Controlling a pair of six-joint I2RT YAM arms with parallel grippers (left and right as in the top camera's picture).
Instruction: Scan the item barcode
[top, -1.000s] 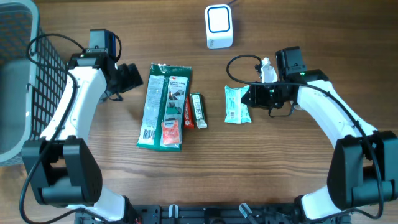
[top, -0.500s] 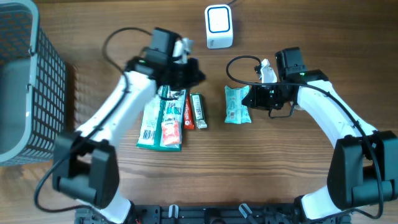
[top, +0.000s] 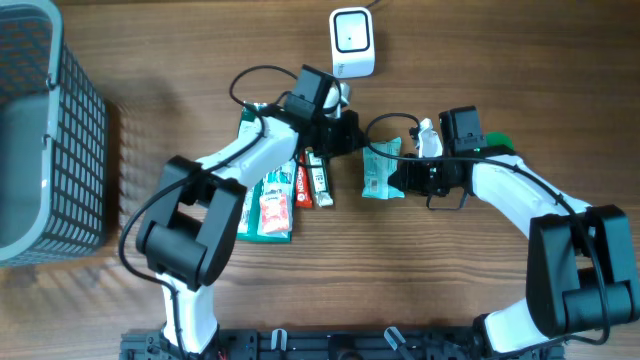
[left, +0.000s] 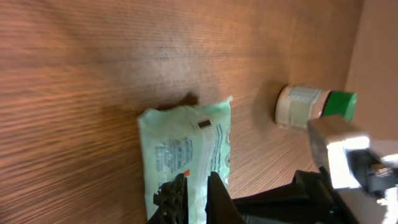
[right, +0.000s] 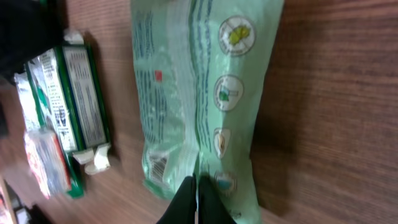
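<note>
The item is a mint-green packet (top: 378, 168) lying flat at mid-table; its barcode (right: 159, 165) shows near one end in the right wrist view. My right gripper (top: 398, 178) (right: 196, 186) is shut at the packet's (right: 205, 93) right edge, pinching the raised back seam. My left gripper (top: 350, 135) (left: 198, 183) reaches in from the left at the packet's (left: 186, 146) upper-left corner. Its fingers stand shut over the packet, and whether they pinch it does not show. The white scanner (top: 352, 42) stands at the back, above the packet.
A large green pack (top: 262, 195) and two small bars (top: 312, 182) lie left of the packet, under the left arm. A grey wire basket (top: 40, 130) fills the far left. A white bottle with a green cap (left: 314, 106) lies behind the right arm.
The left arm swung from the far left across to the packet's upper-left corner and its jaws shut. The right gripper closed fully on the packet, whose top end has shifted slightly.
</note>
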